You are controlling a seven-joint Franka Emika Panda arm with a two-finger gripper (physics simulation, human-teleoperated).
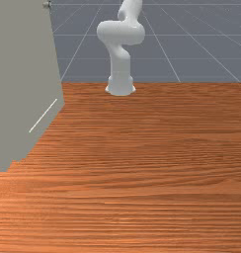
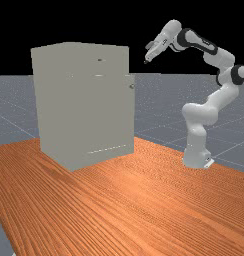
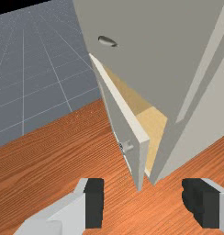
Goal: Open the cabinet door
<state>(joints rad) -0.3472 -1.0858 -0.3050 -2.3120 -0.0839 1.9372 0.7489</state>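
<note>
**Door (image 3: 114, 114) ajar, fingers (image 3: 94, 204) wide apart**

Gripper (image 2: 146, 61) is above the door's top edge, off to the far view's right of the cabinet (image 2: 84, 105), and apart from both. Table (image 3: 54, 160) seen through the finger gap.

Door: flat grey slab, pale top edge, small knob (image 3: 126, 146) on the outer face near the free edge. Sits low on the cabinet front, under a panel with its own handle (image 3: 107, 41).

Wedge gap between free edge and cabinet, tan interior (image 3: 153, 124) visible through it. Open air between fingers and door, and off the door's outer face.

Door stands upright. Top edge slants out from the cabinet, free end toward the gripper side; the upright run looks like the long axis.
</note>
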